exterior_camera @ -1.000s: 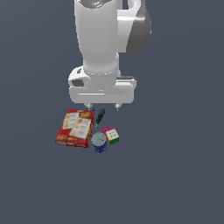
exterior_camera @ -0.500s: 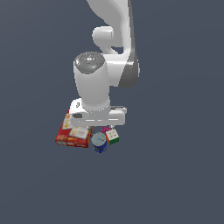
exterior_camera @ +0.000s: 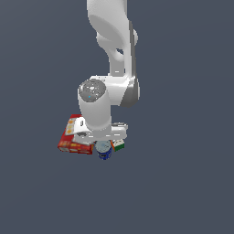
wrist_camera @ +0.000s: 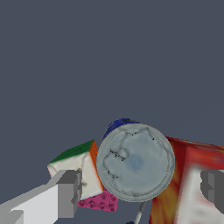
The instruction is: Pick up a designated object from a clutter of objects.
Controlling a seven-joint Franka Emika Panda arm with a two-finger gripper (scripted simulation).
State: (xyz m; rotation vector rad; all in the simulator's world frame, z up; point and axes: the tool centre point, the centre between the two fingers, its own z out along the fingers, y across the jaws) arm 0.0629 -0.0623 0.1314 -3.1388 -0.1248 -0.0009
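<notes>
The small dark-blue can (exterior_camera: 104,150) with a silvery-grey top (wrist_camera: 135,162) stands upright on the floor. It sits between the flat red box (exterior_camera: 69,140) and the multicoloured puzzle cube (exterior_camera: 119,145). In the wrist view my gripper (wrist_camera: 142,190) is open and right above the can, one grey finger (wrist_camera: 69,193) over the cube (wrist_camera: 83,171) and the other (wrist_camera: 213,185) over the red box (wrist_camera: 190,183). The fingers touch nothing. A thin shaft of the screwdriver (wrist_camera: 139,213) shows under the can's rim. In the exterior view the arm's hand hides the fingers and the screwdriver.
The objects lie close together on a plain dark grey floor (exterior_camera: 183,183). The white arm (exterior_camera: 112,59) rises above the pile and covers part of the red box in the exterior view.
The arm has come down over the pile and its hand now covers most of the red box and the screwdriver. The objects have not moved.
</notes>
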